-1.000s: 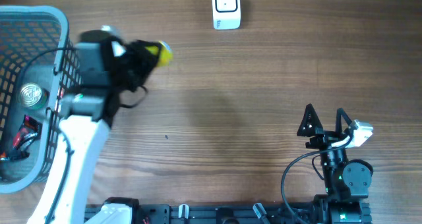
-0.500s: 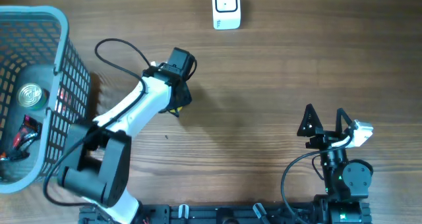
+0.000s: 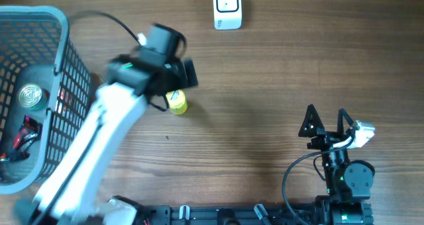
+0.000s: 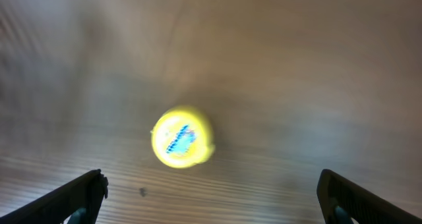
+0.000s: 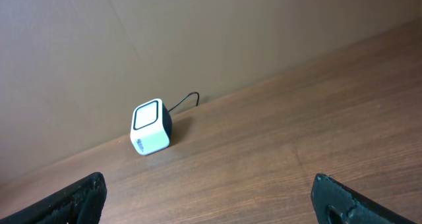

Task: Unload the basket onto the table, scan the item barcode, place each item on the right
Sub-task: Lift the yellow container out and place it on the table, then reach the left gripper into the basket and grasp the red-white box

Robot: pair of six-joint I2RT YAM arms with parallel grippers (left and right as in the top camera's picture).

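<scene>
Yellow item [image 3: 177,104]: small, round, apparently resting on the counter [image 3: 265,86], directly under the left gripper [image 4: 211,184]. It sits to the right of the basket [image 3: 63,26] and well apart from the scanner [image 3: 228,8] at the far edge. The left wrist view is motion-blurred and shows the item end-on as a yellow disc with blue print on its upper face; cannot tell whether that print is the barcode. Left jaws are spread wide with nothing between them, and the item is clear of both tips. Right gripper [image 3: 324,122] sits near the front edge with jaws likewise apart and empty, its camera looking toward the scanner. Handling, as judgement: the item looks light, rigid and smooth-skinned, probably plastic. Being round, it may roll or skid if touched on one side only. The best hold looks to be across the curved sides, centred, both jaws meeting it together. The printed face should stay uncovered so it can be presented to the scanner window. A modest squeeze should be enough.
</scene>
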